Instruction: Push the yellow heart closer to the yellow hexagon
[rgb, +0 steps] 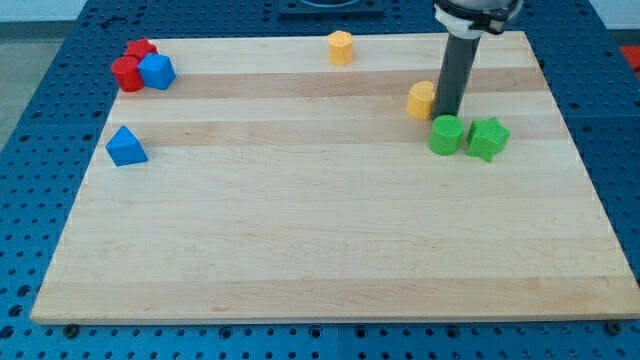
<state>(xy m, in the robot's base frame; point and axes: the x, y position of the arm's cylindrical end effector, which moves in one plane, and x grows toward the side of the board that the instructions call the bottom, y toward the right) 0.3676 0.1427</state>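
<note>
In the single camera view, a pale wooden counter (320, 240) sits on a blue perforated base (40, 130). My tip (446, 114) comes down from the view's top right as a dark rod, and its lower end rests just to the right of the yellow heart (422, 100), touching it or very nearly so. The arm carries no fingers at all, only this rod, so there is nothing released or clenched to report.

The yellow heart lies on the right half of the counter, toward the far side. The yellow hexagon (341, 47) stands well apart from it, up and to the left, close to the far edge.

Just below my tip, nearer in the scene, sits a green cylinder (446, 135), and just beside that on its right a green star-like block (488, 139).

At the far left corner, two red blocks (131, 66) and a blue block (157, 71) huddle together, touching. Nearer along the left edge lies a blue triangle (126, 146), alone.
</note>
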